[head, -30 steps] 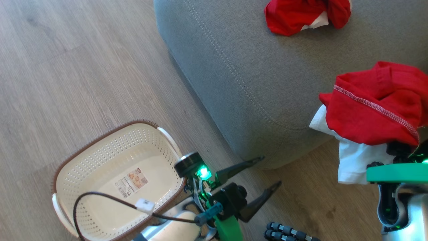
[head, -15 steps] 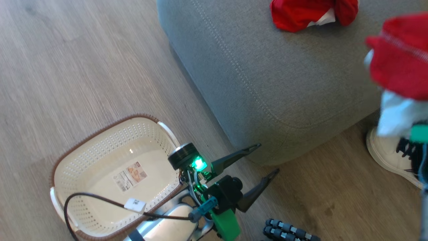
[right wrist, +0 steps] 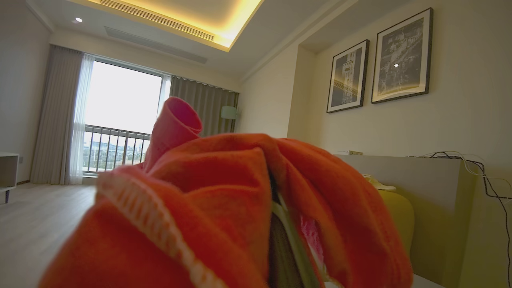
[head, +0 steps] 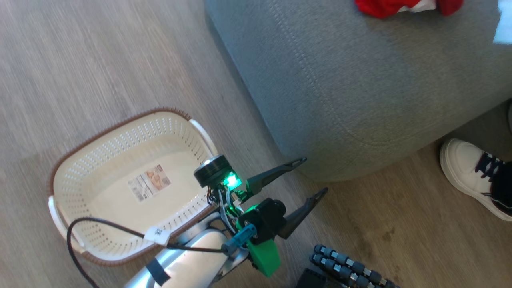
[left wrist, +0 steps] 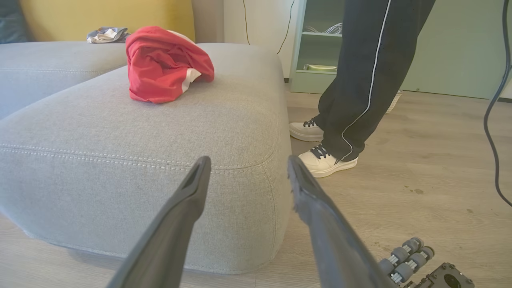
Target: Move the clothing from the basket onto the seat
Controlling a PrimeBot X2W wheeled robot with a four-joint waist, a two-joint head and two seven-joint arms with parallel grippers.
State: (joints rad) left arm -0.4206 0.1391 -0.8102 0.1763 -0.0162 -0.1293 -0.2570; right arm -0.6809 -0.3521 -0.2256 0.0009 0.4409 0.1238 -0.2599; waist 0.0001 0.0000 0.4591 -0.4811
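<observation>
**Basket** (head: 132, 132): one, cream perforated plastic, a rounded rectangle with a brown woven-look rim. It stands on the wood-grain floor (head: 100, 60) near the seat, and a printed label shows on its bare bottom.

**Seat** (left wrist: 160, 132): one grey woven-fabric cushion with a rounded edge and a pale stitch line.

**Clothing:** two soft red garments counted.
- The first garment (left wrist: 160, 68) is crumpled, has a white part, and lies on the seat top.
- The second garment (right wrist: 224, 208) has a pale stitched hem and is bunched over the right claw (right wrist: 280, 244), which is closed on it.

**Left claw** (left wrist: 248, 160): two dark tapered fingers spread wide, holding nothing, near the seat's corner.

**Other:** a person's two white sneakers (left wrist: 326, 162) stand beside the seat.
</observation>
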